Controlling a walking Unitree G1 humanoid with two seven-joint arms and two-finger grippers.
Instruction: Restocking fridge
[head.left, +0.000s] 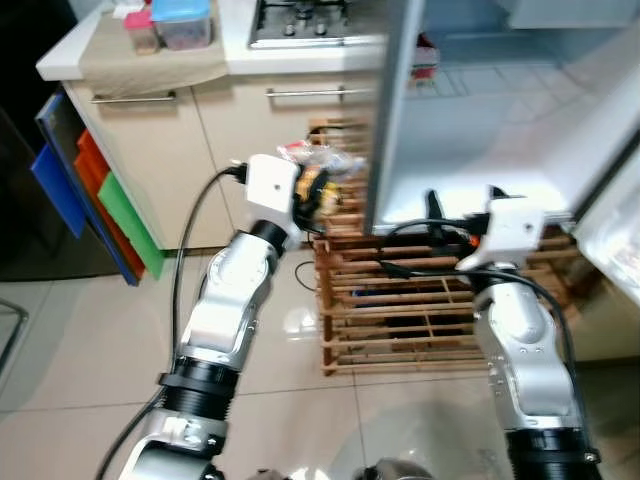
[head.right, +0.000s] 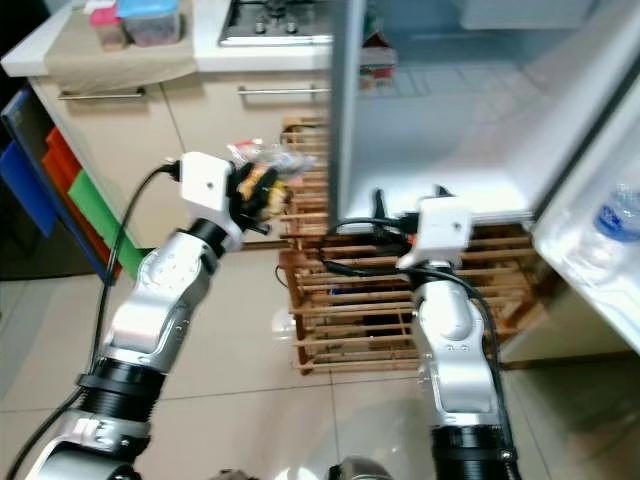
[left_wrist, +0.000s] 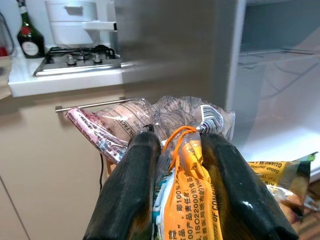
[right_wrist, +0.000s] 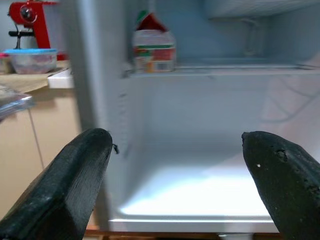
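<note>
I've got the snack bag pinched in the left gripper, orange wrapper squeezed between both fingers, held up just beside the fridge edge. Right gripper spread wide, nothing in it, facing the bare lower shelf; carton one shelf above. Wooden rack below both.

Bag: crinkly clear plastic film, glossy, printed, with an orange label. Left pincer fingers: black, semi-gloss, scuffed. Right pincer fingers: matt black, slightly pitted. Arms: brushed silver metal. Fridge interior: smooth white plastic; its side: grey, satin. Crate: bare wood slats. Floor: glossy tile. Carton: printed paperboard.
</note>
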